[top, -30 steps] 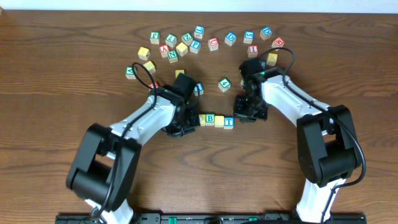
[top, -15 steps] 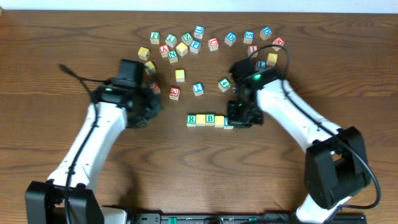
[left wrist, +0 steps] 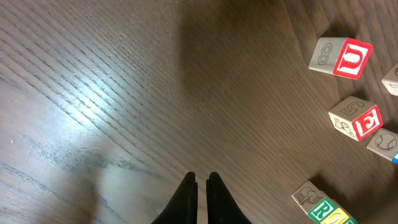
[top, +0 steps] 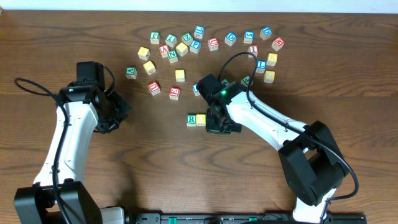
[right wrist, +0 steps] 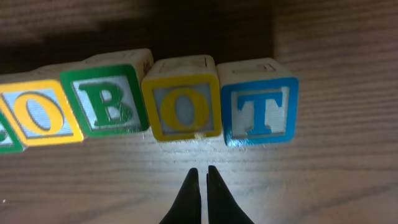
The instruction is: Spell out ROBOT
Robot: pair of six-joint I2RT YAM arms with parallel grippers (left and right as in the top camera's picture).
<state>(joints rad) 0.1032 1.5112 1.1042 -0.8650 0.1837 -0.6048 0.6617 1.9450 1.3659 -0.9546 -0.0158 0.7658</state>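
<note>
Wooden letter cubes: overhead, I see the green R cube touching the yellow first O cube. My right gripper, just past that, hides the rest, and the left gripper sits well apart from R.

Left wrist: tips pressed together, holding nothing.

Right wrist: tips together, gripping nothing, near the green B cube, yellow second O cube and blue T cube, which touch in R's row.
</note>
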